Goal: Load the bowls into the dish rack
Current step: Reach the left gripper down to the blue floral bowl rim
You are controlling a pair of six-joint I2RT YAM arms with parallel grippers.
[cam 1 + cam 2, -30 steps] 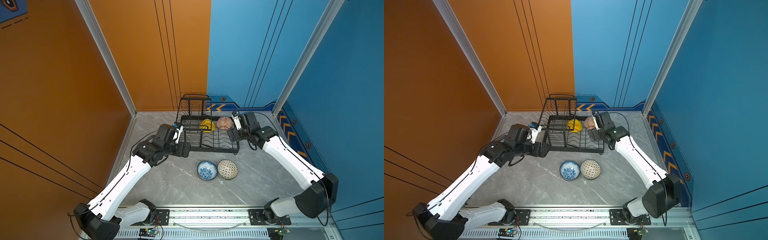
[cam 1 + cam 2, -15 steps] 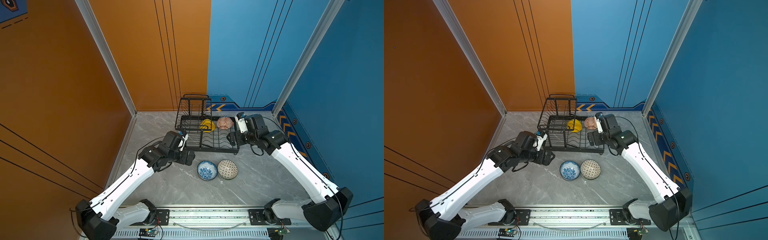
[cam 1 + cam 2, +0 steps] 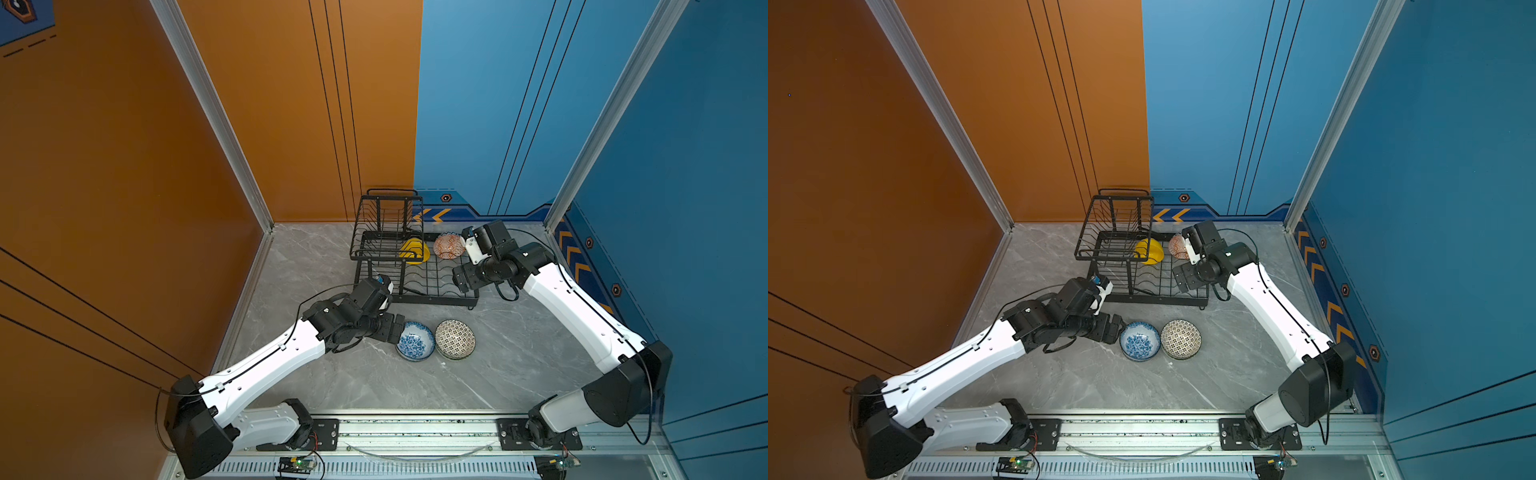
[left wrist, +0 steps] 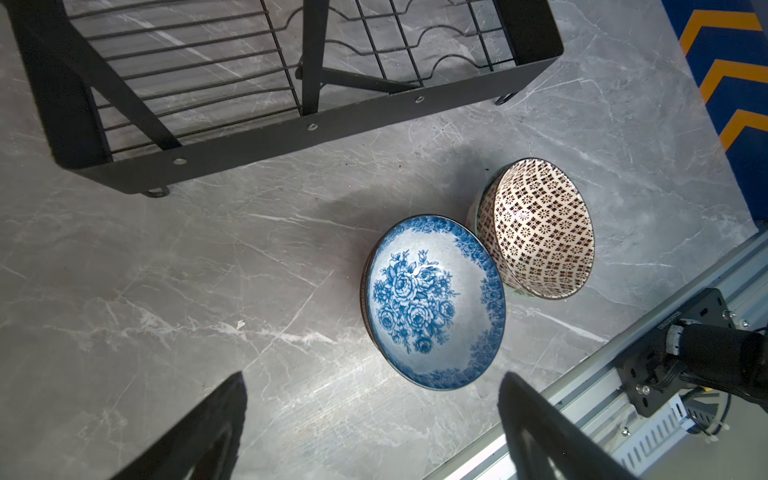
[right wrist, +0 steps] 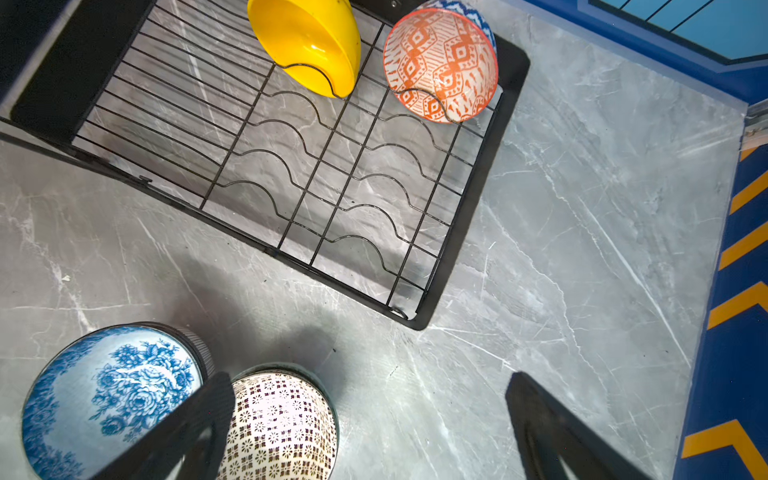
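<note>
1. Nearest edge: an aluminium rail (image 3: 415, 432) runs across the front, and we see both arm bases bolted to it.
2. Surface: a grey marble-look table top (image 3: 374, 390) with white veins. It is bare apart from the items below.
3. The left gripper (image 4: 371, 378) hangs low with its jaws spread wide and empty, just beside the blue-white floral bowl (image 3: 415, 341). They do not touch.
4. The floral bowl sits upright on the table in front of the rack, with the black-white geometric bowl (image 3: 455, 338) close on its right. In the right wrist view a striped rim (image 5: 195, 345) shows under the floral bowl and a pale rim (image 5: 291, 368) under the geometric one. We cannot read either pattern.
5. Farther back stands the dish rack (image 3: 432, 296), with its raised basket over the far left part.
6. The right gripper (image 5: 369, 376) is above the rack's near right corner, jaws wide and carrying nothing.
7. At the far end of the base tray we note the yellow bowl (image 3: 415, 251) and the orange-white bowl (image 3: 449, 245). They stand on edge in the slots, side by side.
8. Room: an orange wall (image 3: 270, 104) at the left and far left, and a blue wall (image 3: 478, 104) at the far right and right. Aluminium posts (image 3: 216, 116) stand at the corners, and an orange chevron strip (image 3: 577, 257) runs along the foot of the blue wall.
</note>
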